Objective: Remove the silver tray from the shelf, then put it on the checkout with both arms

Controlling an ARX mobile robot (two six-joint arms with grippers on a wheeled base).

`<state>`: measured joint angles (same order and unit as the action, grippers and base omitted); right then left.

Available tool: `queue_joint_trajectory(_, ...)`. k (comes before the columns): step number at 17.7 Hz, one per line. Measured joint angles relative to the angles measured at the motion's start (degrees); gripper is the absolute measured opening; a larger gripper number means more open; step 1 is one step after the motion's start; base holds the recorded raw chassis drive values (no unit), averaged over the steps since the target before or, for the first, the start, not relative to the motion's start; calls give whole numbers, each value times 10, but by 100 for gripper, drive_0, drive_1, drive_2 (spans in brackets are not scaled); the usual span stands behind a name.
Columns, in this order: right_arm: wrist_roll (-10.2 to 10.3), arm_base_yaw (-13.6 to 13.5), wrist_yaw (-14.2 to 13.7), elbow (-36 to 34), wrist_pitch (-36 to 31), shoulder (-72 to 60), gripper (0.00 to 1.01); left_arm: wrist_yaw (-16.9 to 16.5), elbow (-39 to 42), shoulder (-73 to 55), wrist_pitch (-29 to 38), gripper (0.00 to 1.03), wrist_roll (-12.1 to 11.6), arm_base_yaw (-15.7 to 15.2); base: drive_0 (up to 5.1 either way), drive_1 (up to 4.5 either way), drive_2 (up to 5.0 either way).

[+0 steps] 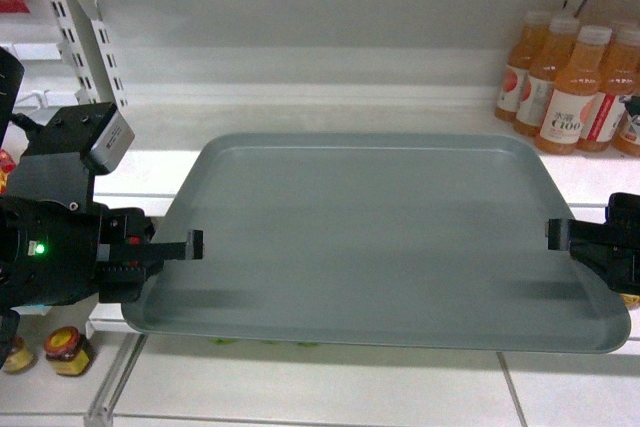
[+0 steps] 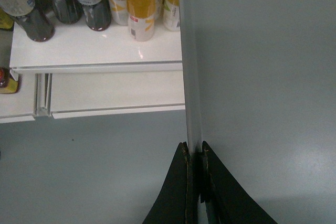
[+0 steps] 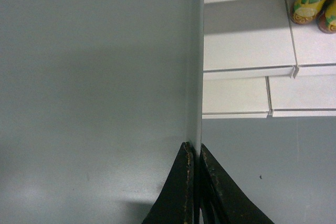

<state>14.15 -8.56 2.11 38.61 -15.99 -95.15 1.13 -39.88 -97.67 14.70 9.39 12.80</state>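
Midway through the first step: tray [image 1: 385, 237] gripped at both short ends and drawn out from the shelf [image 1: 330, 112], front edge hanging past the shelf lip, over the floor tiles below. Left gripper [image 1: 190, 244] clamped on the left rim, jaws pinched together on the thin edge, as seen close up in the left wrist view [image 2: 195, 153]. Right gripper [image 1: 556, 234] pinched likewise on the right rim, confirmed in the right wrist view [image 3: 194, 153]. Next, probably: pulling straight back with both arms in step, keeping the tray level and clear of the orange bottles [image 1: 565, 82] at the back right, then turning toward the checkout, not in view here. Flat, rectangular, matte grey-green, rounded corners, low raised rim, bare and unmarked on top. Likely light but wide, so prone to twisting or slipping if one arm leads the other.
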Motion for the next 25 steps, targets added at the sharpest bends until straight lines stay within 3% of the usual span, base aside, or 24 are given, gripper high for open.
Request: queue_joint_trajectory(25, 0, 0, -2, 0, 1, 0, 4, 3, 0, 0, -2, 3, -4, 1, 8, -420, 435)
